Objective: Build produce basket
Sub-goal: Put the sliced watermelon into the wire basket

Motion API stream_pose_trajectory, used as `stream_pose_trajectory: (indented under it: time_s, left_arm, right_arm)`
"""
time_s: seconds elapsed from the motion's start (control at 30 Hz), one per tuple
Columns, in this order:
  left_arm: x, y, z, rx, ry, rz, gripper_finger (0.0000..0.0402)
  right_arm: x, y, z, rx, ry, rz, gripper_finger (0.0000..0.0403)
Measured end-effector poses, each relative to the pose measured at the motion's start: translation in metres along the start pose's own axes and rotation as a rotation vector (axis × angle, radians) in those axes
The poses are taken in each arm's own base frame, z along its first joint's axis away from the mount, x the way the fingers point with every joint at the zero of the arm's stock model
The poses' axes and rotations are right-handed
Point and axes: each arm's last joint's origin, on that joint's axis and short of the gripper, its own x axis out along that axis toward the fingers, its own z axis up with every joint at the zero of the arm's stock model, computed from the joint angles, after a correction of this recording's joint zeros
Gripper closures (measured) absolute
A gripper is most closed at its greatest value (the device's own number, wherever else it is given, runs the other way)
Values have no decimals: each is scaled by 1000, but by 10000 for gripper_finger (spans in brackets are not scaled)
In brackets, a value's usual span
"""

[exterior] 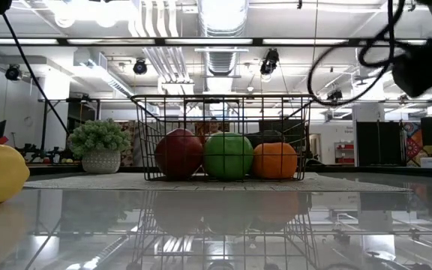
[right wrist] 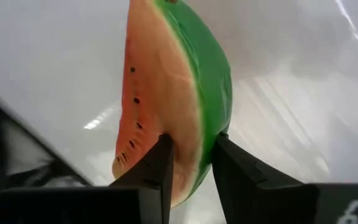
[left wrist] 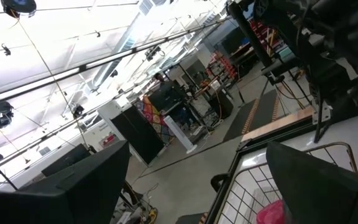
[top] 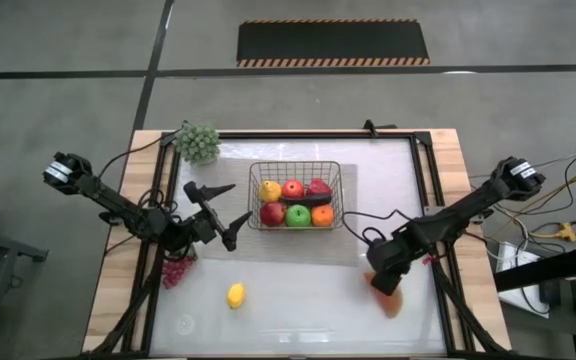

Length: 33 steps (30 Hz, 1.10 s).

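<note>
The left gripper [left wrist: 191, 186] has its jaws spread wide, two dark blurred fingers [left wrist: 319, 186] framing the scene. Between and just beyond the jaws stands a corner of the wire basket [left wrist: 253, 180], with something red [left wrist: 272, 213] inside it close to one jaw. Past the basket runs the counter [left wrist: 278, 124] edge, then a room with ceiling lights, racks and dark panels.

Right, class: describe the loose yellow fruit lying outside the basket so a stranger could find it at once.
Start at the wire basket in the middle of the table, then look toward the near left part. There the lemon lies alone on the glossy surface, just right of the dark-red grapes. It is the only yellow piece outside the basket.
</note>
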Motion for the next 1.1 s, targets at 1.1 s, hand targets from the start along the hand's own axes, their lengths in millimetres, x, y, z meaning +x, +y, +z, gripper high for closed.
stream_pose_trajectory:
  time_s: [1.1]
  left_arm:
    - [0, 0, 0, 4, 0, 0, 42]
  right_arm:
    - [-166, 87, 102, -663, -1170, -326, 322]
